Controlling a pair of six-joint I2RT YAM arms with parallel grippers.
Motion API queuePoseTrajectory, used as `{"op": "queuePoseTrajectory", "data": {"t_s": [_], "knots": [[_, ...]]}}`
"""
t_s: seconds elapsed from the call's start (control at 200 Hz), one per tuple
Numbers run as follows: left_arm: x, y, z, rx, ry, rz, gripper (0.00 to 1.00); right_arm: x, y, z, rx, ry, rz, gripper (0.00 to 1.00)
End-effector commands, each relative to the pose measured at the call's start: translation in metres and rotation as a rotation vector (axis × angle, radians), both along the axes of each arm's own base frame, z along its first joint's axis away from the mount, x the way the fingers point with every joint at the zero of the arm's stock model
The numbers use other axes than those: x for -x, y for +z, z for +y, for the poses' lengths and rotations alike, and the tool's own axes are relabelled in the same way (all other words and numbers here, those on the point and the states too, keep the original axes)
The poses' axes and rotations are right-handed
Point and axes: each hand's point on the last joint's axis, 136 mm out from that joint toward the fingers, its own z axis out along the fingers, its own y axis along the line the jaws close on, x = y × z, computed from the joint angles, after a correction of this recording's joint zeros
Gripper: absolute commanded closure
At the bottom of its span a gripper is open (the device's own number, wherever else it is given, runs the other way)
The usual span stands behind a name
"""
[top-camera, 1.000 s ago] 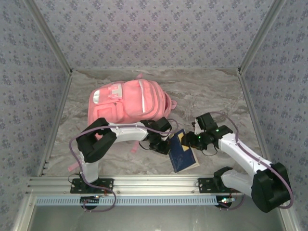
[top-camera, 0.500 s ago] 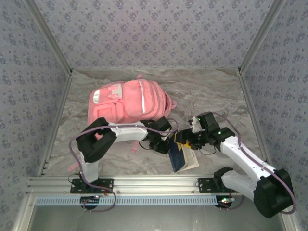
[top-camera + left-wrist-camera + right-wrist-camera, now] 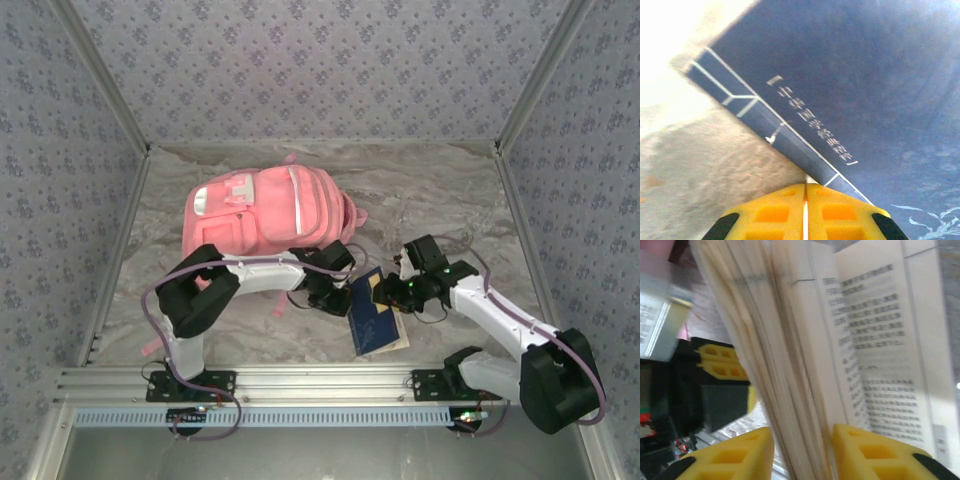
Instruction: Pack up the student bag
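The student bag [image 3: 265, 210] is a big pink backpack lying flat at the back left of the table. In front of it a dark blue book [image 3: 375, 318] is tipped up off the table between the two arms. My left gripper [image 3: 338, 298] is shut, and its yellow fingertips [image 3: 805, 186] rest against the bottom of the book's spine [image 3: 790, 135]. From the right, my right gripper [image 3: 385, 293] straddles the book's fanned pages [image 3: 805, 390]. Its yellow fingers [image 3: 740, 452] are closed in on the page block, and a printed page [image 3: 880, 340] is splayed open to the right.
A marble tabletop [image 3: 440, 190] is enclosed by patterned walls on three sides. An aluminium rail [image 3: 320, 385] runs along the near edge. A pink strap [image 3: 153, 346] trails out by the left arm's base. The left gripper's black and yellow body [image 3: 715, 370] sits just beyond the pages.
My right gripper has moved left onto the book and narrowed around its pages. The book looks about as wide from above as before. The left arm has held still.
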Motion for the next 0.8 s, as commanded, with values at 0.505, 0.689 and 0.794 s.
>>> {"op": "queuePoseTrajectory", "data": {"t_s": [0.505,0.689,0.794], "knots": [[-0.043,0.136,0.049,0.280,0.243,-0.188,0.47,-0.025,0.058,-0.001,-0.100,-0.055,-0.215,1.00],[-0.052,0.178,0.068,0.381,0.313,-0.236,0.32,-0.029,0.117,0.012,-0.241,0.001,-0.378,1.00],[-0.056,0.189,0.074,0.415,0.331,-0.244,0.25,-0.029,0.145,0.019,-0.314,0.037,-0.453,1.00]]}}
